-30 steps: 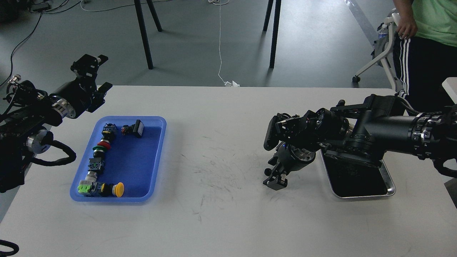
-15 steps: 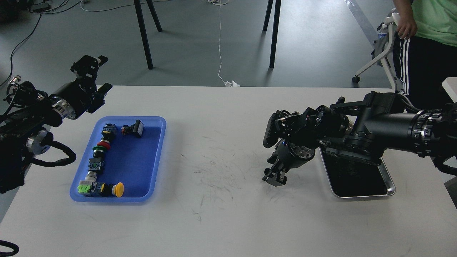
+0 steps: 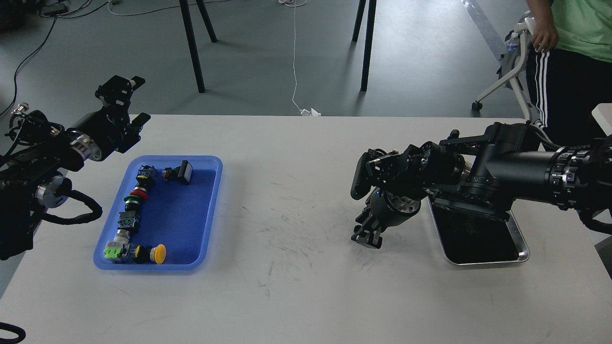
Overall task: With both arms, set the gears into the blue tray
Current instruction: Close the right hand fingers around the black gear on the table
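Observation:
The blue tray (image 3: 189,220) lies at the left of the white table and holds several colourful push-button switches (image 3: 136,196). I cannot make out any gears; they are hidden or too small to tell. My left gripper (image 3: 137,99) hovers beyond the tray's far left corner, open and holding nothing. My right gripper (image 3: 366,237) points down just over the table, left of the steel tray. It is small and dark, so its fingers cannot be told apart. I cannot tell whether it holds anything.
A shiny steel tray (image 3: 523,248) with a dark inside lies at the right, partly under my right arm. Beyond the table's far right corner stands a person (image 3: 569,52) beside a chair. Table legs (image 3: 193,48) stand on the floor behind.
My right gripper has shifted slightly left. The left arm has barely moved.

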Robot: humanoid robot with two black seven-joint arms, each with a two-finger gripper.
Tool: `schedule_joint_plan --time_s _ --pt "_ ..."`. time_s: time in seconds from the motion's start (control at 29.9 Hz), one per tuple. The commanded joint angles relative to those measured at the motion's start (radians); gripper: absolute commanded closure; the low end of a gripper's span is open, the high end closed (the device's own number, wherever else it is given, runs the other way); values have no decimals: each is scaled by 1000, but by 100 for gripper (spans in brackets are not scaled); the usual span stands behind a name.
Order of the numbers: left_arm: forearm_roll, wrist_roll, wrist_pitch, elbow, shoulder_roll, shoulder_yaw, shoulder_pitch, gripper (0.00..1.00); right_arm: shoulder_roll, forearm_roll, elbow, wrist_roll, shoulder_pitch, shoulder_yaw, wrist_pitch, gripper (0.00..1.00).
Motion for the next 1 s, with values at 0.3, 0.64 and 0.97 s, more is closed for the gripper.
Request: schedule_joint_plan --time_s 0.3,0.64,0.97 --pt "0 0 2 0 -2 -1 4 2 1 0 -5 0 0 0 -2 65" --pt "0 0 3 0 -3 -1 13 2 1 0 -5 0 0 0 -3 76" --pt "-1 0 5 0 -3 -1 17 2 1 -3 -5 0 12 0 -3 84"
